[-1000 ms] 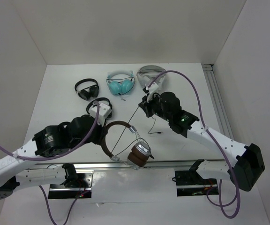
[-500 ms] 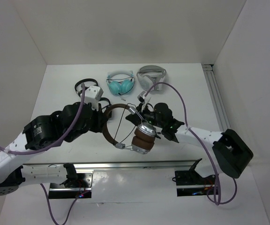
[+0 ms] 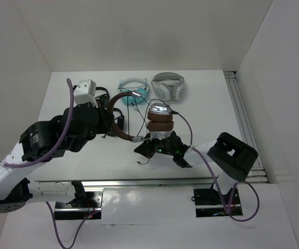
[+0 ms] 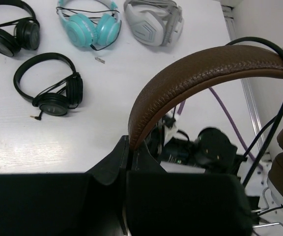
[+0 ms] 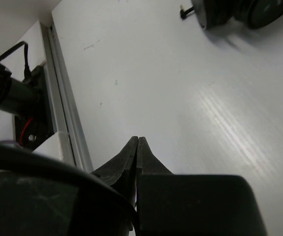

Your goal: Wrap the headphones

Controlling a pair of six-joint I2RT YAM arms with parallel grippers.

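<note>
While the left gripper was clamped on the middle of the dark brown leather headband, the headphones hung clear of the white table, near its middle. Their stacked brown ear pads and silver earcups were turned toward the right arm. Holding by the band seemed meant to leave the earcups and the thin black cable free, so that the cable could be led round them. The cable dropped in loose strands between band and cups, its tail reaching down to the table just beside the right gripper. That gripper lay low over the table below the earcups with its fingers pressed together. Whether the cable was pinched between them could not be told from its wrist view. Toward the far edge lay a small black pair, another black pair, a teal pair and a white-grey pair.
</note>
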